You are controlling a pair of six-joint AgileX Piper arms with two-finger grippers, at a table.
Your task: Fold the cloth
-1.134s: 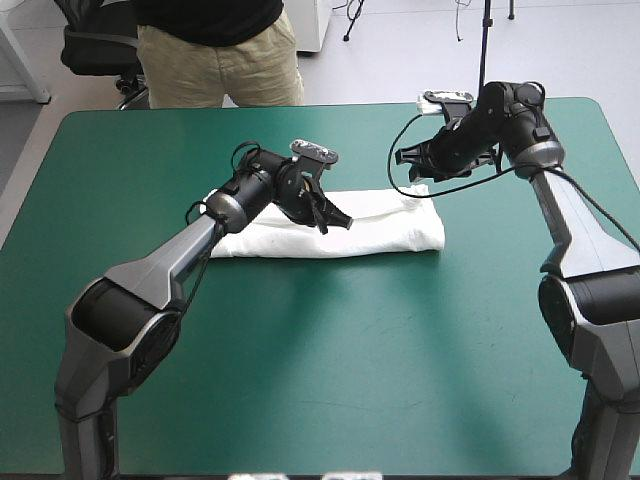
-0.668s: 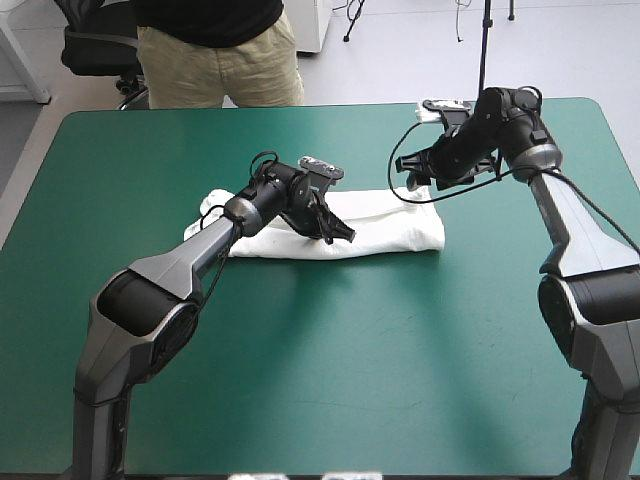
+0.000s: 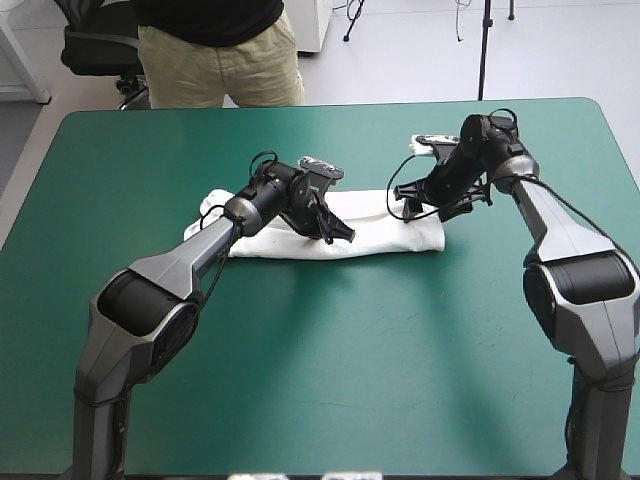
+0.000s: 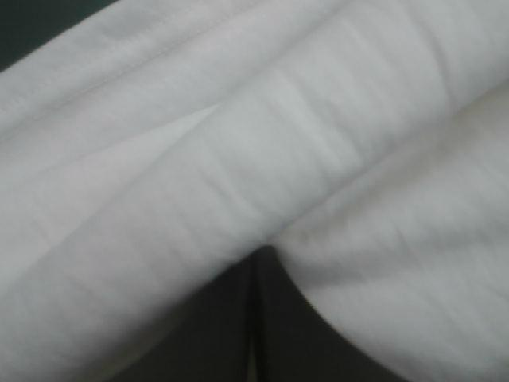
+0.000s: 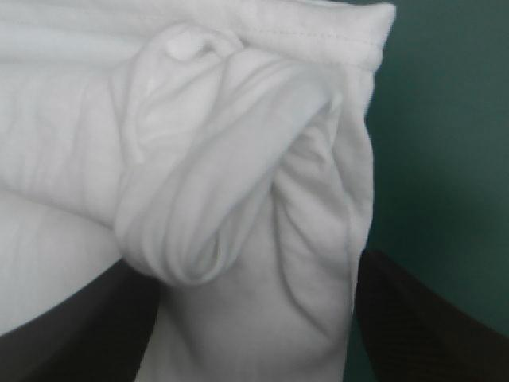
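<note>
Dropped closer just now with right jaws apart, one T-shirt (image 3: 380, 236) end between them, left jaws together against cloth

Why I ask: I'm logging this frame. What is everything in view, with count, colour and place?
T-shirt: one, white, folded into a long bundle, lying across the table's middle, nearer its far edge.
Table cover: one, teal-green, under everything.
Left gripper: one, black, shut, down at the T-shirt's middle.
Right gripper: one, black, open, with the T-shirt's right end between its fingers.
</note>
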